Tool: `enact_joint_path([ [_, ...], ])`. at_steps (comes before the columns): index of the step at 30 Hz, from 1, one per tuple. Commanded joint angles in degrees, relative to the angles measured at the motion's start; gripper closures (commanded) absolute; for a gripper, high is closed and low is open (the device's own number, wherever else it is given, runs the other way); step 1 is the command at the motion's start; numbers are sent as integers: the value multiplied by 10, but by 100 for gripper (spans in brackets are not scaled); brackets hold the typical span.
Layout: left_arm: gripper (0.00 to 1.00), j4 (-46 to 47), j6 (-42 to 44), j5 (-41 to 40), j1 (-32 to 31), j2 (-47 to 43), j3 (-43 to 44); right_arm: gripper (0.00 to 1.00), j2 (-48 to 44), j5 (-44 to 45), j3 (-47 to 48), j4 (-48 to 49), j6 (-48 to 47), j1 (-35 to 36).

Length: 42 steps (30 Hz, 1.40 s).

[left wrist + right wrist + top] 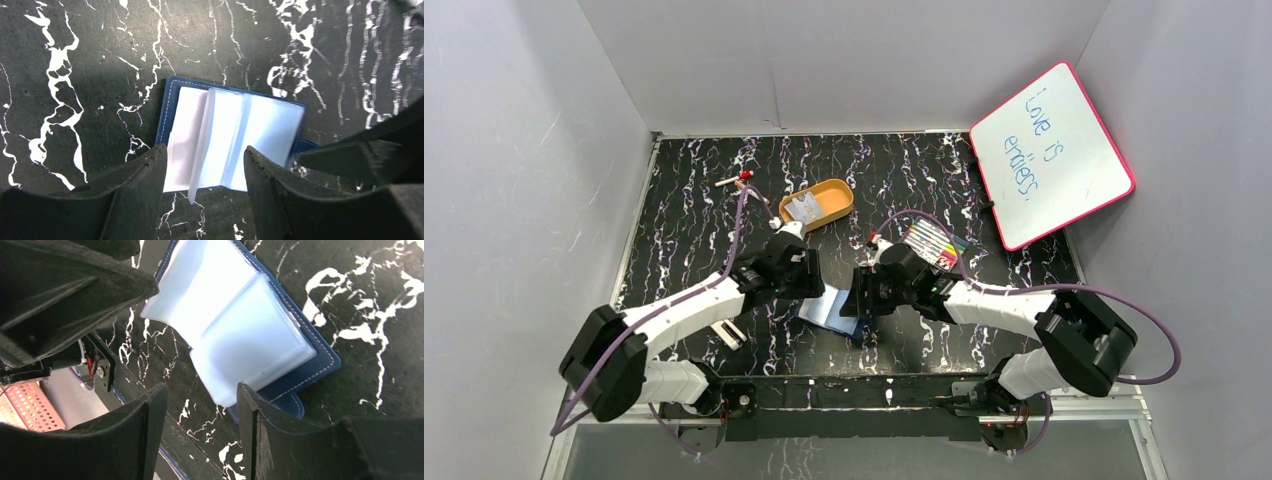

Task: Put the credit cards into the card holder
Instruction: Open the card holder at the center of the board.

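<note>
The holder (828,308) is lying open and flat on the bench (684,230), near the front edge and right between the two arms. We are seeing a navy cover with pale stitching along its rim. Over the cover, cloudy pale-blue plastic sleeves are fanning out like pages, and one is standing half up near the fold. A rounded navy tab is poking out from one edge. The cards (803,208) are sitting as a grey-white stack in the orange tray (839,190), further back and well apart from the holder.

The left fingers (135,195) are standing wide apart over one edge of the holder, gripping nothing. The right fingers (280,440) are likewise spread wide and empty, straddling a corner of the sleeves. We cannot tell whether either pair is touching the holder.

Only the wrist views are giving us the sleeves and stitching. From above, the holder is showing as a small blue patch half hidden by the arms. Each wrist view is also catching the other arm's dark finger at its edge. The top view alone is showing the tray, the striped marker pack (934,243) just behind the right wrist, and a red-capped pen (734,180) at the back left.

The bench is showing black with white veining. Pale grey walls (524,150) are closing it in on three sides. A pink-framed whiteboard (1051,155) with blue handwriting is leaning in the back right corner.
</note>
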Motion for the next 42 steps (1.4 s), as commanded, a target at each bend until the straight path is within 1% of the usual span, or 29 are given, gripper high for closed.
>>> enact_joint_path([
  [1, 44, -18, 26, -2, -1, 46, 35, 39, -26, 28, -2, -19, 4, 1],
  [7, 44, -36, 19, -38, -4, 98, 41, 39, -33, 31, -8, -27, 0, 1],
  [10, 47, -40, 6, -42, -3, 113, 37, 40, -34, 31, -14, -27, 0, 1],
  [12, 52, -36, -4, -38, -4, 116, 30, 40, -33, 36, -16, -31, -3, 1],
  [15, 63, -25, -21, -25, -4, 108, 10, 42, -26, 49, -13, -39, -9, 1],
  [18, 74, -4, -44, -8, -4, 86, -17, 44, -14, 62, -8, -45, -16, 0],
  [21, 82, 18, -69, 10, -3, 64, -42, 45, 4, 70, 0, -46, -23, -2],
  [24, 85, 34, -95, 21, -4, 46, -61, 45, 24, 76, 12, -48, -32, -7],
  [30, 84, 55, -128, 27, -4, 16, -91, 45, 59, 90, 42, -65, -73, -25],
  [35, 83, 52, -128, 20, -4, -10, -96, 44, 55, 104, 64, -103, -103, -26],
  [38, 76, 32, -126, 4, -3, -37, -89, 41, 29, 103, 75, -128, -108, -27],
  [42, 64, -5, -115, -24, -4, -81, -66, 37, -13, 96, 97, -170, -115, -27],
])
